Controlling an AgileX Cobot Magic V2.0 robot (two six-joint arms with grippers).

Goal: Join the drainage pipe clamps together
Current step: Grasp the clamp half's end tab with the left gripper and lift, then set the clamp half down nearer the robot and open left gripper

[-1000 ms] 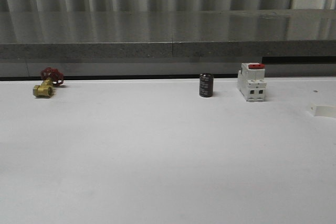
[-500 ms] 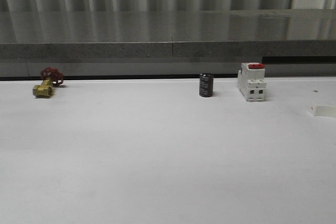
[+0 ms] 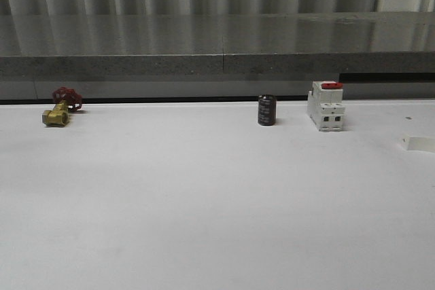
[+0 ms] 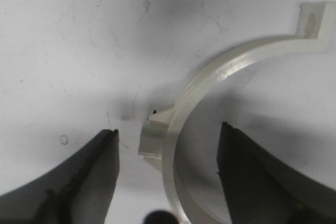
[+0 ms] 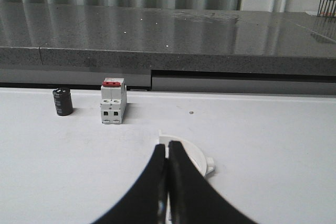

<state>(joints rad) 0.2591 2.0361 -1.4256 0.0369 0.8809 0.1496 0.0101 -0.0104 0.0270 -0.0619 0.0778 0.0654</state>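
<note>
White surface [image 3: 204, 202], left gripper [image 4: 168, 145] jaws spread around one clamp half [image 4: 210, 77] (mid-arc tab between them), right gripper [image 5: 168, 166] jaws pressed together before other clamp half [image 5: 197, 157]

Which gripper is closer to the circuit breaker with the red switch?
Probably right. The right gripper, shut, faces the circuit breaker across bare table. The left gripper, open, straddles a pipe clamp half, no breaker nearby.

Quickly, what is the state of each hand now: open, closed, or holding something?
Left hand: open, fingers on either side of a white clamp half, not gripping it.
Right hand: closed, holding nothing visible; the other clamp half lies behind it.
</note>
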